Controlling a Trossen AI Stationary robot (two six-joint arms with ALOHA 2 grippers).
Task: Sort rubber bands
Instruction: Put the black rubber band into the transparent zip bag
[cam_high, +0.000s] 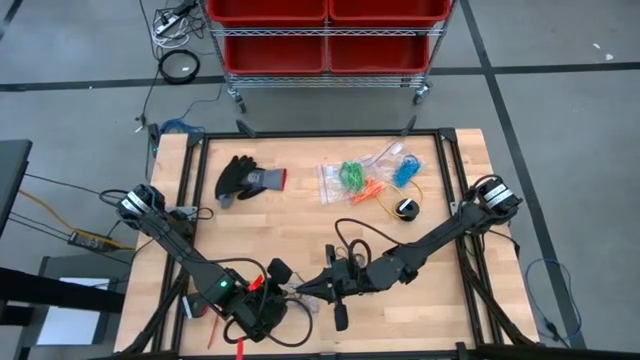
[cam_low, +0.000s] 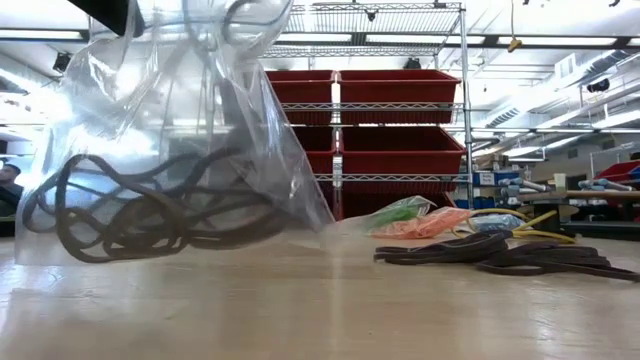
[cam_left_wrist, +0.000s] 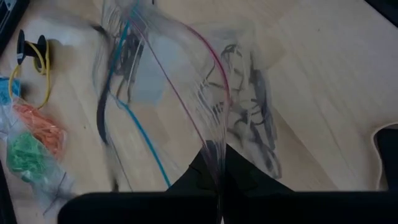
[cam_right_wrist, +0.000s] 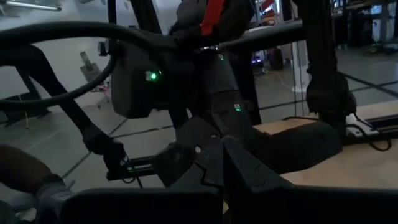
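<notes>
Both jaws are closed: the left gripper pinches the rim of a clear bag of black rubber bands, the right gripper shut at the same bag near the worktop's front edge. Sorting looks well along: green, orange and blue bands lie bagged farther back. Held by its mouth, the bag hangs with its long axis roughly upright, loops pooled low.
</notes>
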